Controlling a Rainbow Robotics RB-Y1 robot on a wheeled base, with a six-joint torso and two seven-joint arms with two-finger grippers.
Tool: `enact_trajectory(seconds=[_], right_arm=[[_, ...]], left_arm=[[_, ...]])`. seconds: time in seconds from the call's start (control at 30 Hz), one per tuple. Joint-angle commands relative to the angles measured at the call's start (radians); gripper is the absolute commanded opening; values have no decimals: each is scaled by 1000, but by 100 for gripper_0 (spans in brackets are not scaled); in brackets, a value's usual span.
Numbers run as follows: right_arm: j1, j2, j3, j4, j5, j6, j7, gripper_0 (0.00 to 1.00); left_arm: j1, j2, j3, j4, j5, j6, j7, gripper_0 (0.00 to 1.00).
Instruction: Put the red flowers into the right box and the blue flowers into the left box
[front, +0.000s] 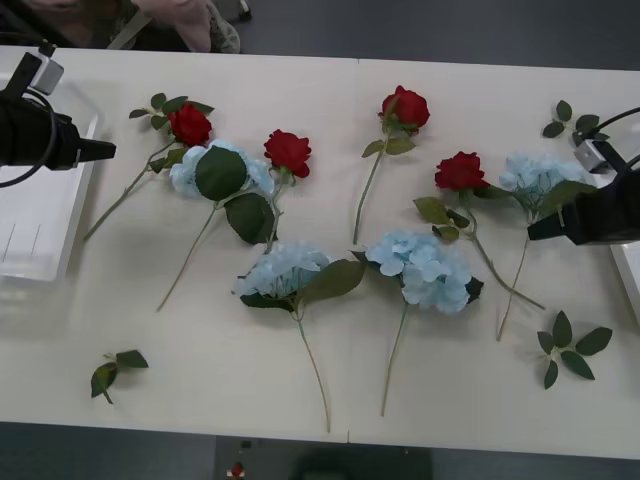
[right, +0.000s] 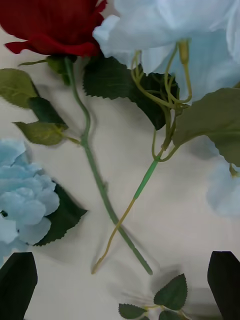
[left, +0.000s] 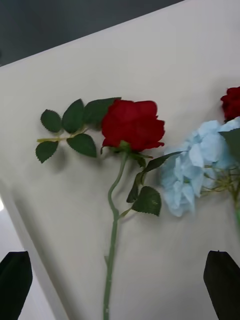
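All eight flowers lay loose on the table (front: 300, 420), none boxed: red flowers (front: 189, 125) and blue flowers (front: 421, 268) mixed mid-table, left box (front: 35, 215) at the left edge. Left gripper (left: 117, 285) hovered over the leftmost rose, jaws apart, empty. Right gripper (right: 122, 285) hovered over crossed rose and hydrangea stems, jaws apart too. Flowers looked light and floppy, with crushable heads; best pinched mid-stem, on one stem only.

Deep-red roses (front: 288, 150), pale-blue hydrangeas (front: 420, 265) with dark-green leaves, white tray (front: 35, 225), cream table (front: 200, 370).
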Motion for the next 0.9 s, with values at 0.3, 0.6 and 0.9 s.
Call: enact_trajectory(seconds=[0.3,0.6,0.9], right_arm=[[-16,-32,193,-10,151,-155,-244,100],[-18,22,220,78,197,-245,-270,100],[-18,56,223,102,242,-276,-263,97]], left_arm=[[-215,-154,-142,277,-163,-12,37,100],[-284,-213,-294,379,-189,-110,34,100],[-300,-246,-416,404,-210,-206,39,100]])
